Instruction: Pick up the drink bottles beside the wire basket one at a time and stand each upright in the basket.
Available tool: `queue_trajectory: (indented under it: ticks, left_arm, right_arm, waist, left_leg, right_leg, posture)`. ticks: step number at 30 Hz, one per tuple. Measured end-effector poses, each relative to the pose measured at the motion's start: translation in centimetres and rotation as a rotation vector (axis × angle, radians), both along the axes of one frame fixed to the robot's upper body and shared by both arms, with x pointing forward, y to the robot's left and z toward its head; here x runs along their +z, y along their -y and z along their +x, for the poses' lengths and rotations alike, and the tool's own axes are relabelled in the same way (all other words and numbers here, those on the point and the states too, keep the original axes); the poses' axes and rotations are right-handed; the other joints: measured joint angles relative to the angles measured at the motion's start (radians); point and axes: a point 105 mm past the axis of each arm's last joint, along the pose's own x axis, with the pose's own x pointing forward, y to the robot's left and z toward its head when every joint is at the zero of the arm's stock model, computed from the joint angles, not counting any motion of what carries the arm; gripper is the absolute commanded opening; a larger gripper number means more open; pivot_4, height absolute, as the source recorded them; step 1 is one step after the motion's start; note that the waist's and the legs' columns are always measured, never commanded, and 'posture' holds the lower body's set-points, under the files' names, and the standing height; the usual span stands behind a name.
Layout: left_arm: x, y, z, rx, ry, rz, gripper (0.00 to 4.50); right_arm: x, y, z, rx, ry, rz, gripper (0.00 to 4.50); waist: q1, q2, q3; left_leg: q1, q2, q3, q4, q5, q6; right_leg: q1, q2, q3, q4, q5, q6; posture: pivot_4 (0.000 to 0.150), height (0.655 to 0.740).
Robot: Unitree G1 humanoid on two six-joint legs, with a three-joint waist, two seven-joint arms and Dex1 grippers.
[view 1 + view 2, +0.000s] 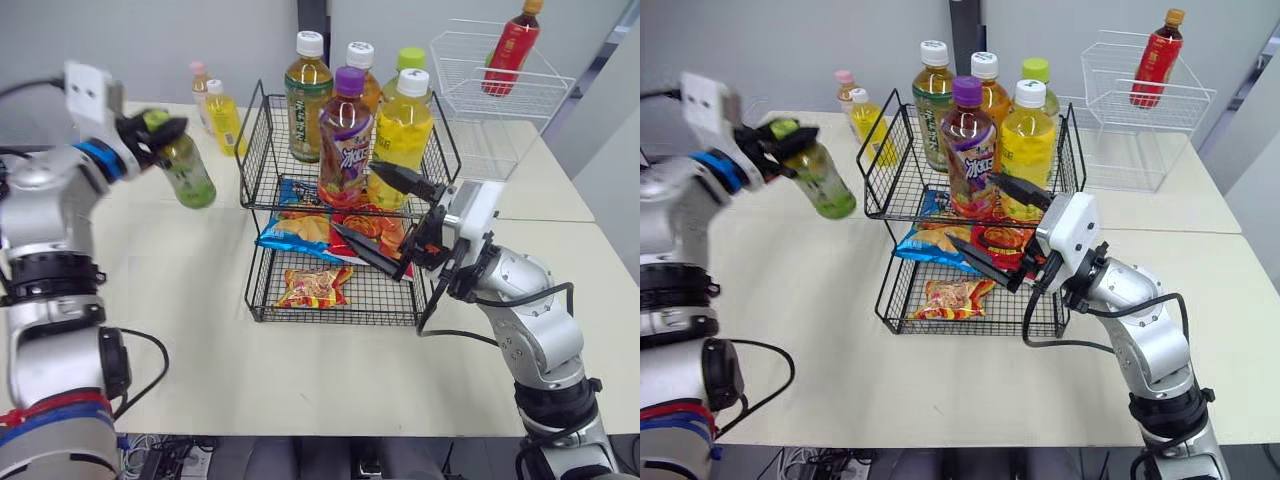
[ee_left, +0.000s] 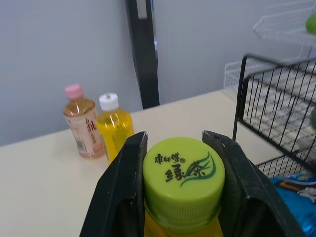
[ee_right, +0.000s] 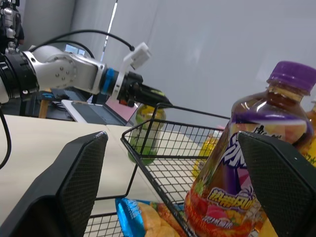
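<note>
While my left gripper (image 1: pixel 150 130) is clamped on the lime cap (image 2: pixel 183 170) of the green tea bottle (image 1: pixel 188 170), one finger pressed to each side, the bottle hangs tilted in the air, off the table (image 1: pixel 200 330). It is out to the left of the black wire basket (image 1: pixel 330 321) and apart from its wires. Behind it, two small bottles stand side by side on the table, one pink-capped (image 2: pixel 84 123) and one yellow with a white cap (image 2: pixel 114 126).

Over on the other side, my right gripper (image 1: pixel 355 198) is spread wide and holds nothing. It sits at the front of the basket's top tier. The purple-capped bottle (image 1: pixel 345 135) stands upright in that tier among four others. In the right wrist view it shows in the gap between my two fingers, closer to one of them. I cannot tell if either finger touches it.
</note>
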Motion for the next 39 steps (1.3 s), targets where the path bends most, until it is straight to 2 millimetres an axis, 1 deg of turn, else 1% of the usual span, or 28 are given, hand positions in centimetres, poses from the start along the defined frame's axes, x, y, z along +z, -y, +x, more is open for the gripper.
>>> queue_trajectory:
  ticks: [3,7,9,11,13,15,18,20,23,25,27,31,32,34,39]
  left_arm:
    - [3.8,1.7,-1.2,-0.083,0.044,-0.027,1.37]
    - [9.6,5.2,-3.6,-0.237,0.15,-0.046,1.37]
    - [11.5,7.2,-4.6,-0.315,0.197,-0.048,1.37]
    - [12.5,9.0,-5.3,-0.384,0.214,-0.048,1.37]
    - [12.3,10.6,-5.3,-0.447,0.195,-0.051,1.37]
    - [11.5,12.2,-4.9,-0.495,0.154,-0.042,1.37]
    - [10.1,13.7,-4.5,-0.53,0.107,-0.02,1.37]
    - [8.7,14.2,-4.5,-0.55,0.088,-0.005,1.37]
    - [5.8,15.0,-3.8,-0.563,0.016,0.016,1.37]
    - [4.3,15.3,-3.2,-0.556,-0.032,0.046,1.37]
    - [3.6,15.6,-2.8,-0.542,-0.057,0.081,1.37]
    - [3.4,15.7,-2.7,-0.535,-0.063,0.097,1.37]
    - [3.3,15.7,-2.7,-0.537,-0.063,0.099,2.11]
    - [3.4,15.7,-2.8,-0.542,-0.056,0.104,2.66]
    - [3.9,14.9,-2.8,-0.519,-0.036,0.085,4.31]
  right_arm:
    - [0.2,0.0,-0.1,0.017,0.011,0.007,4.5]
    - [0.8,-0.1,-0.3,0.03,0.053,0.033,4.5]
    - [1.3,-0.1,-0.2,0.026,0.086,0.049,4.5]
    - [1.7,-0.1,-0.3,0.018,0.124,0.054,4.5]
    - [1.7,0.0,-0.1,0.001,0.145,0.052,4.5]
    - [1.6,0.1,0.1,-0.009,0.148,0.056,4.5]
    - [1.8,0.1,0.1,-0.025,0.159,0.068,4.5]
    - [1.6,0.2,0.2,-0.037,0.158,0.069,4.5]
    - [1.3,0.3,0.1,-0.054,0.148,0.074,4.5]
    - [1.1,0.3,-0.1,-0.054,0.144,0.076,4.5]
    - [1.3,0.3,-0.3,-0.058,0.15,0.082,4.5]
    - [1.5,0.4,-0.4,-0.064,0.156,0.088,4.5]
    - [1.5,0.4,-0.4,-0.066,0.155,0.088,4.5]
    - [1.4,0.4,-0.3,-0.07,0.152,0.09,4.5]
    - [1.2,0.6,-0.2,-0.083,0.144,0.093,4.5]
  waist:
    - [0.014,0.0,0.0]
    - [0.019,0.0,0.0]
    - [0.018,0.0,0.0]
    - [0.017,0.0,0.0]
    - [0.017,0.0,0.0]
    - [0.015,0.001,0.0]
    - [0.009,0.001,0.0]
    - [0.004,0.001,0.0]
    - [0.002,0.001,0.001]
    - [0.002,0.001,0.001]
    - [0.002,0.001,0.001]
    - [0.0,0.001,0.001]
    - [0.0,0.001,0.001]
    - [0.0,0.001,0.001]
    - [-0.003,0.001,0.001]
  left_leg:
    - [-0.002,0.0,-0.001,0.001,0.0,0.0]
    - [-0.002,0.0,-0.002,0.001,0.0,0.0]
    - [-0.002,0.0,-0.002,0.001,0.0,0.0]
    - [-0.001,0.0,-0.002,0.001,0.0,0.0]
    - [0.0,0.0,-0.001,0.001,0.0,0.0]
    - [0.0,0.0,0.0,0.002,0.001,-0.001]
    - [0.002,0.0,0.001,0.001,0.001,-0.001]
    - [0.004,0.0,0.001,0.001,0.001,-0.002]
    - [0.004,0.0,0.001,0.002,0.002,-0.003]
    - [0.004,0.0,0.001,0.002,0.002,-0.003]
    - [0.004,0.0,0.001,0.002,0.002,-0.003]
    - [0.005,0.0,0.001,0.002,0.002,-0.003]
    - [0.005,0.0,0.001,0.002,0.002,-0.003]
    - [0.005,-0.001,0.002,0.002,0.002,-0.003]
    - [0.007,-0.001,0.002,0.002,0.002,-0.003]
  right_leg:
    - [-0.001,0.0,-0.001,0.0,0.0,0.001]
    - [-0.001,0.0,-0.001,0.0,0.0,0.001]
    - [-0.001,0.0,-0.001,0.0,0.0,0.001]
    - [0.0,0.0,-0.001,0.001,0.0,0.001]
    - [0.0,0.0,-0.001,0.002,0.0,0.001]
    - [0.0,0.0,0.0,0.004,0.0,0.001]
    - [-0.001,0.0,0.002,0.007,0.0,0.0]
    - [-0.001,0.0,0.003,0.008,-0.001,-0.001]
    - [-0.001,0.0,0.003,0.01,-0.001,-0.001]
    - [-0.001,0.0,0.003,0.011,-0.001,-0.001]
    - [-0.001,0.0,0.003,0.012,-0.001,-0.001]
    - [-0.001,0.0,0.004,0.013,-0.001,-0.001]
    - [-0.001,0.0,0.004,0.013,-0.001,-0.001]
    - [-0.001,0.0,0.004,0.013,-0.001,-0.001]
    - [-0.001,0.0,0.005,0.014,-0.002,-0.001]
  posture:
    - [0.15,0.74]
    - [0.15,0.74]
    - [0.15,0.74]
    - [0.15,0.74]
    - [0.15,0.74]
    - [0.15,0.74]
    - [0.15,0.74]
    - [0.15,0.74]
    - [0.15,0.74]
    - [0.15,0.74]
    - [0.15,0.74]
    - [0.15,0.74]
    - [0.15,0.74]
    - [0.15,0.74]
    - [0.15,0.74]
